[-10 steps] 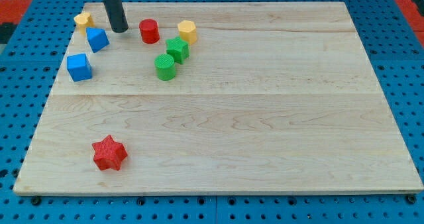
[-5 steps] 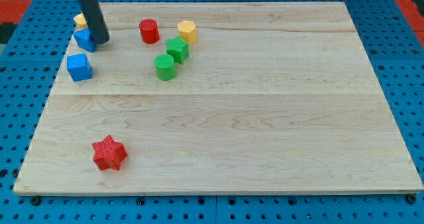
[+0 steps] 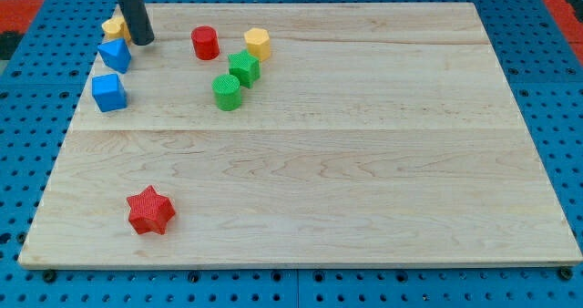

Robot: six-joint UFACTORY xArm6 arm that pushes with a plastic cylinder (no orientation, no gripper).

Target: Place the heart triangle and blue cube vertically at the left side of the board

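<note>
There are no jaws on this arm, only a straight dark rod, so nothing is open, shut or clamped. My tip (image 3: pixel 143 41) rests on the wood at the view's top left, just to the right of the yellow plastic heart-shaped block (image 3: pixel 113 26) and just above and right of the blue plastic triangular block (image 3: pixel 116 55).

The heart, the triangle and the blue plastic cube (image 3: pixel 108 92) lie one below another in a slightly crooked column near the left edge, which by my judgement is close to what the task wants. The heart and triangle look nearly touching; the cube sits apart below them.

Farther right stand a red cylinder (image 3: pixel 205 43), a yellow hexagonal block (image 3: pixel 258 43), a green star-like block (image 3: pixel 243 68) and a green cylinder (image 3: pixel 227 92). A red star (image 3: pixel 150 210) lies alone near the bottom left.

The pale wooden board (image 3: pixel 364 162) rests on a blue perforated table (image 3: pixel 565 117).
</note>
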